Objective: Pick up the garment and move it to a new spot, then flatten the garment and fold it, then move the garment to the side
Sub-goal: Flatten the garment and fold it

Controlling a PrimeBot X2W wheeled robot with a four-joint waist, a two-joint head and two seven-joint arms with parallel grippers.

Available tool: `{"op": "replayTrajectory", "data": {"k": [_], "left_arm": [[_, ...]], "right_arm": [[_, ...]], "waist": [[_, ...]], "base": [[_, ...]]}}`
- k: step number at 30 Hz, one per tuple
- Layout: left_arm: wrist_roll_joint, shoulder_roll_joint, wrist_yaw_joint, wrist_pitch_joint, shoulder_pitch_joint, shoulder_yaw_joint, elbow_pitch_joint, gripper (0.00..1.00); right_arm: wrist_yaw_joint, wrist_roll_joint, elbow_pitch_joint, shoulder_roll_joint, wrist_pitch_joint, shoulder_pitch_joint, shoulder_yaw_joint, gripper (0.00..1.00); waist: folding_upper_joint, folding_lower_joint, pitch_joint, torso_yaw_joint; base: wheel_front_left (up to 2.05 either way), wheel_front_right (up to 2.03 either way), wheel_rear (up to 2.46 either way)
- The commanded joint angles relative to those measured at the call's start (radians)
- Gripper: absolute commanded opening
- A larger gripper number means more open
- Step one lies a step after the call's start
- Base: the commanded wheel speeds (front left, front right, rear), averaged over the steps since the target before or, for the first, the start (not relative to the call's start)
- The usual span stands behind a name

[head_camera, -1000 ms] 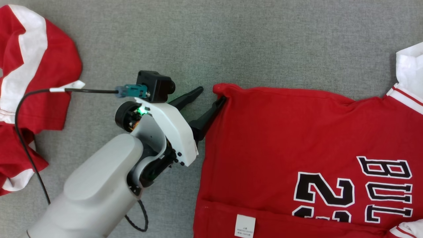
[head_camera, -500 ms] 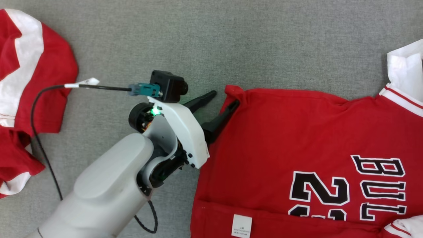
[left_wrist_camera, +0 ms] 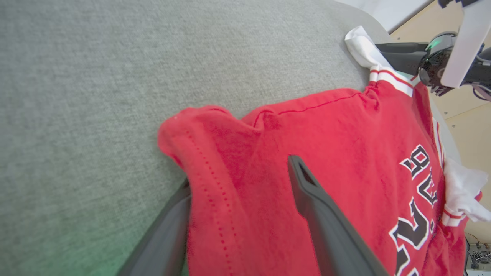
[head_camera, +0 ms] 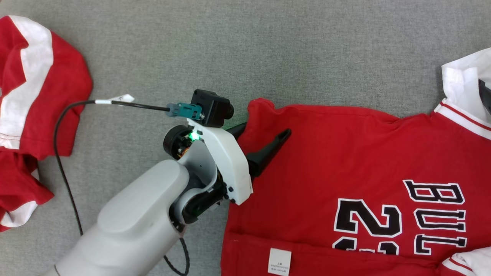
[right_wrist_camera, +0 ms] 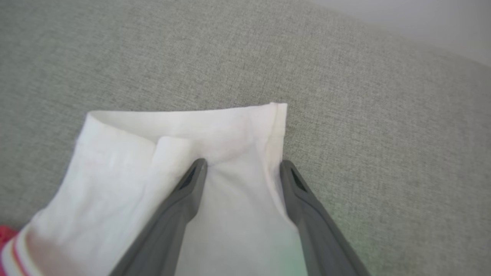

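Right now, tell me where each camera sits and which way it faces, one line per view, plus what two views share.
Head view: on the head, looking down at the grey surface and red jersey; the left forearm and left gripper show.
Left wrist view: on the left wrist, looking along the open left gripper, which straddles the jersey's hem corner.
Right wrist view: on the right wrist, looking along the open right gripper at the white sleeve.
Shared: head and left wrist views both show that hem corner.

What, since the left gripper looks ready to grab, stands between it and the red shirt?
Nothing visible. The left gripper is open around a corner of the shirt: one finger lies above the cloth, the other sits under its edge, on the grey surface.
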Motion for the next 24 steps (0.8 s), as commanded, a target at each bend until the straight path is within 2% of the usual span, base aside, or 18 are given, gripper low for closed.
{"op": "replayTrajectory", "data": {"k": [1, 2, 3, 4, 5, 6, 7, 8, 9, 13, 24], "left_arm": [[0.013, -0.005, 0.004, 0.006, 0.009, -0.011, 0.017, 1.00], [0.015, -0.006, 0.008, 0.001, 0.004, -0.008, 0.023, 0.98], [0.019, -0.007, 0.008, -0.005, 0.000, -0.005, 0.030, 0.96], [0.023, -0.007, 0.012, -0.013, -0.006, 0.000, 0.038, 0.94], [0.026, -0.007, 0.018, -0.022, -0.012, 0.006, 0.046, 0.88], [0.031, -0.005, 0.020, -0.028, -0.017, 0.009, 0.054, 0.73], [0.034, -0.006, 0.020, -0.038, -0.020, 0.012, 0.061, 0.47], [0.036, -0.009, 0.024, -0.050, -0.021, 0.018, 0.067, 0.29], [0.037, -0.011, 0.025, -0.059, -0.021, 0.021, 0.072, 0.00], [0.024, -0.014, 0.013, -0.079, -0.009, 0.025, 0.084, 0.00], [0.038, -0.008, 0.038, -0.169, -0.010, 0.065, 0.102, 0.00]], "right_arm": [[0.001, 0.003, 0.019, 0.010, 0.005, 0.018, 0.026, 1.00], [0.001, -0.001, 0.024, 0.011, 0.000, 0.016, 0.029, 0.77], [0.001, -0.004, 0.030, 0.012, -0.005, 0.014, 0.032, 0.45], [0.001, -0.005, 0.036, 0.014, -0.012, 0.012, 0.036, 0.21], [0.001, -0.003, 0.040, 0.016, -0.016, 0.010, 0.040, 0.00], [0.001, 0.003, 0.044, 0.018, -0.022, 0.009, 0.043, 0.00], [0.001, 0.013, 0.044, 0.021, -0.024, 0.009, 0.051, 0.00], [0.001, 0.021, 0.045, 0.021, -0.033, 0.008, 0.053, 0.00], [0.001, 0.028, 0.041, 0.021, -0.042, 0.004, 0.055, 0.00], [0.001, 0.059, 0.036, 0.006, -0.102, -0.027, 0.040, 0.00], [0.001, 0.067, 0.077, -0.030, -0.283, -0.082, -0.027, 0.00]], "waist": [[0.0000, 0.0000, 0.000, 0.000], [0.0000, 0.0000, -0.001, 0.000], [0.0000, 0.0000, -0.001, 0.000], [0.0000, 0.0000, -0.002, 0.000], [0.0000, 0.0000, -0.003, 0.000], [0.0000, 0.0000, -0.003, -0.001], [0.0000, 0.0000, -0.005, -0.001], [0.0000, 0.0000, -0.006, -0.001], [0.0000, 0.0000, -0.007, -0.002], [0.0000, 0.0000, -0.017, -0.005], [0.0000, 0.0000, -0.059, -0.018]], "base": [[0.00, 0.00, 0.00], [0.00, 0.00, 0.00], [0.00, 0.00, 0.00], [0.00, 0.00, 0.00], [0.00, 0.00, 0.00], [0.00, 0.00, 0.00], [0.00, 0.00, 0.00], [0.00, 0.00, 0.00], [0.00, 0.00, 0.00], [0.00, 0.00, 0.00], [0.00, 0.00, 0.00]]}}
